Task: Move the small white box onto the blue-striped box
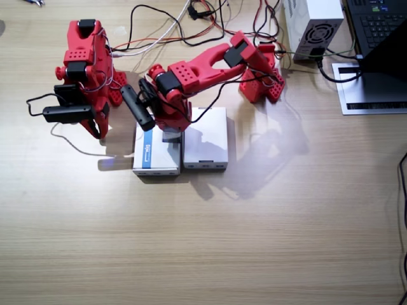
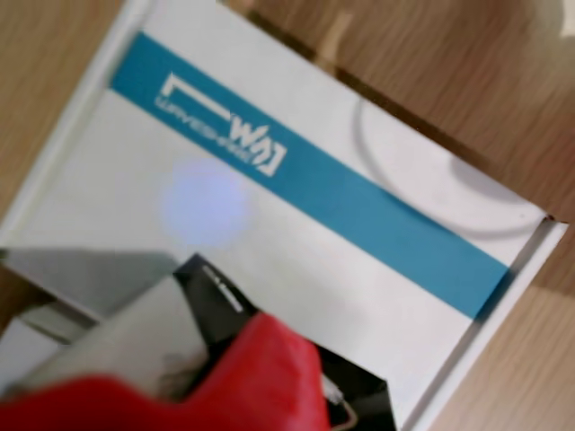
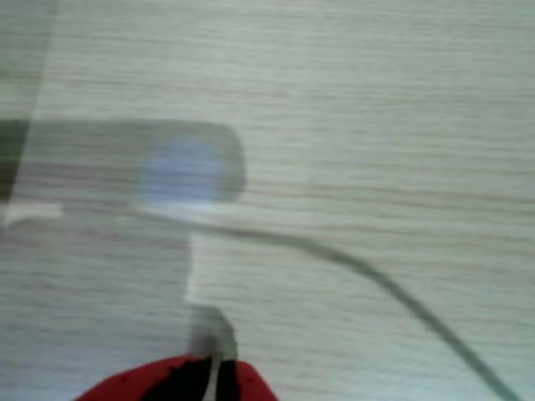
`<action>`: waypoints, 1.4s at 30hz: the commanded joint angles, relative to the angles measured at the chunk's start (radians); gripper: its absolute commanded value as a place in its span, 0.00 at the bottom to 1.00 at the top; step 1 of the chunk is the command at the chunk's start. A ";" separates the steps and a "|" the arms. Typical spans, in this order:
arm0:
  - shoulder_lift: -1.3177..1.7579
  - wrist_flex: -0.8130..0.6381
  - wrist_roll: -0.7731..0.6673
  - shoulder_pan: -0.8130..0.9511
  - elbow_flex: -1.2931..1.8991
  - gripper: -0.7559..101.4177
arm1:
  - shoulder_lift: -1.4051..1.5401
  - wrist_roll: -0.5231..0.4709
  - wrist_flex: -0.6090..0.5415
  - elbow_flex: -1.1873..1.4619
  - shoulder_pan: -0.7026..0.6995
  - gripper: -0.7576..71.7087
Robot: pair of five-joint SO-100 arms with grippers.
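The blue-striped box (image 1: 154, 154) lies flat on the wood table beside a plain white box. In a wrist view the blue-striped box (image 2: 296, 206) fills the frame. The small white box (image 1: 170, 135), with a dark printed side, sits over the striped box's far end. It also shows in that wrist view as the small white box (image 2: 117, 337), under a red finger (image 2: 269, 377). My left gripper (image 1: 169, 127) is shut on it. Whether it touches the striped box I cannot tell. My right gripper (image 1: 97, 129) points down at the table, shut, holding nothing; its shut gripper (image 3: 211, 378) shows over bare wood.
A plain white flat box (image 1: 206, 141) lies just off the striped box's side. Loose cables (image 1: 191, 28) run across the back of the table. A white power unit (image 1: 313, 25), a laptop (image 1: 380, 28) and a sheet of paper (image 1: 372, 95) stand at the back. A thin cable (image 3: 376, 284) lies under the right gripper.
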 commanded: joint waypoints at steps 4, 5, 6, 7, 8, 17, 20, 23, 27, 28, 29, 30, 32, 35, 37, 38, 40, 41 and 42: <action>-0.094 0.032 0.044 0.083 -0.186 0.24 | 0.025 -0.034 -0.008 -0.011 0.037 0.01; -0.127 0.032 0.041 0.092 -0.206 0.26 | 0.025 -0.031 -0.008 -0.011 0.037 0.01; -0.161 0.032 0.040 0.100 -0.225 0.27 | 0.025 -0.031 -0.008 -0.011 0.038 0.01; -0.189 0.032 0.041 0.107 -0.249 0.29 | 0.025 -0.034 -0.008 -0.011 0.043 0.01; -0.210 0.032 0.040 0.107 -0.284 0.31 | 0.025 -0.035 -0.008 -0.011 0.048 0.01; 0.029 0.032 0.078 0.046 -0.253 0.34 | 0.026 -0.031 -0.008 -0.011 0.041 0.01; 0.127 0.032 0.078 0.066 -0.166 0.34 | 0.025 -0.008 -0.008 -0.011 0.018 0.01; 0.224 0.032 0.075 0.051 -0.101 0.34 | 0.026 0.017 -0.008 -0.011 0.002 0.01; 0.485 0.034 0.049 -0.009 0.086 0.34 | 0.026 0.020 -0.006 -0.011 -0.008 0.02; 0.569 0.034 0.043 -0.041 0.150 0.33 | 0.026 0.023 -0.006 -0.011 -0.014 0.02; 0.652 0.034 0.041 -0.087 0.219 0.31 | 0.026 0.035 -0.008 -0.011 -0.023 0.01; 0.733 0.032 0.061 -0.155 0.310 0.27 | 0.026 0.046 -0.009 -0.011 -0.031 0.01; 0.871 -0.003 0.179 -0.396 0.528 0.07 | 0.026 0.051 -0.009 -0.011 -0.034 0.01; 1.154 -0.351 0.318 -0.848 1.048 0.01 | 0.026 0.055 -0.011 -0.011 -0.035 0.01; 1.353 -0.581 0.353 -0.985 1.419 0.01 | 0.026 0.054 -0.011 -0.011 -0.034 0.01; 1.402 -0.621 0.350 -1.000 1.531 0.01 | 0.026 0.054 -0.011 -0.011 -0.034 0.01; 1.442 -0.703 0.333 -1.006 1.681 0.01 | 0.026 0.057 -0.011 -0.011 -0.037 0.01; 1.451 -0.762 0.330 -1.011 1.747 0.01 | 0.026 0.057 -0.011 -0.011 -0.034 0.01; 1.454 -0.815 0.334 -1.014 1.804 0.01 | 0.026 0.054 -0.011 -0.011 -0.029 0.01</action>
